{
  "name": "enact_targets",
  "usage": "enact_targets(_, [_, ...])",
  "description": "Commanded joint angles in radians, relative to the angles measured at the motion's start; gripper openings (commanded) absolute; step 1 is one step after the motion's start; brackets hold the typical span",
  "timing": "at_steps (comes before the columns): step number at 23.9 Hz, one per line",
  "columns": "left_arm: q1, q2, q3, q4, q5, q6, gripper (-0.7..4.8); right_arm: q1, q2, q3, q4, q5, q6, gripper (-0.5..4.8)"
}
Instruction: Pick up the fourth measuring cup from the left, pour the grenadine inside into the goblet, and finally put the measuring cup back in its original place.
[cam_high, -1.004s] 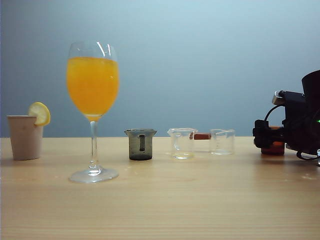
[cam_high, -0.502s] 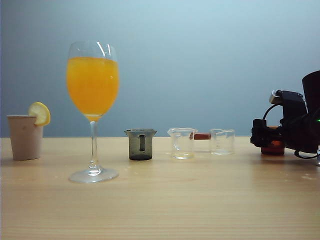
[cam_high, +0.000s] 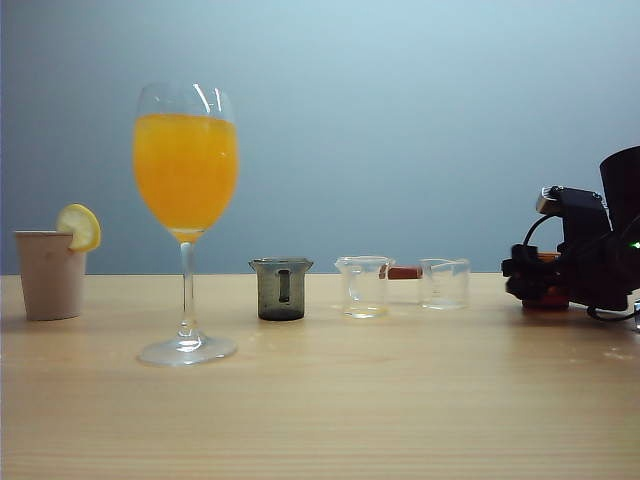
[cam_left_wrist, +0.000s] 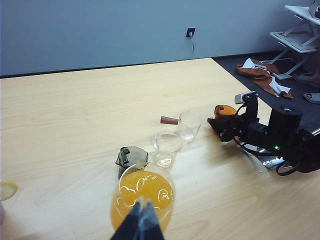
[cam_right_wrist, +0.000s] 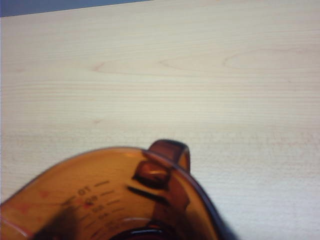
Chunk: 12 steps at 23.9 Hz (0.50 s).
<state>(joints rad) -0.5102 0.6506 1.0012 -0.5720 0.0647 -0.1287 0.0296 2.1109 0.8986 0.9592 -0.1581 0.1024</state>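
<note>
Right gripper around small amber-brown plastic measuring cup at table's right end, grip unclear. Left gripper pressed together above tall clear goblet. Risk: loose hold, grenadine spills.

On the counter, the goblet stands left; far right, the right pincer surrounds the fourth measuring cup.

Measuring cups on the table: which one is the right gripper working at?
The amber-brown cup, last in the row on the right. The right gripper is around it; the grey cup and two clear cups stand alone.
</note>
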Motion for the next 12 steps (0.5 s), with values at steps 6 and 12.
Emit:
enact_targets(6, [0.0,-0.001,0.007,0.012,0.003,-0.003,-0.05,-0.001,-0.004,0.003,0.01,-0.001,-0.002,1.74])
enact_targets(12, [0.0,-0.001,0.007,0.012,0.003,-0.003,-0.05,-0.001,-0.01,0.003,0.011,-0.002,-0.002,1.46])
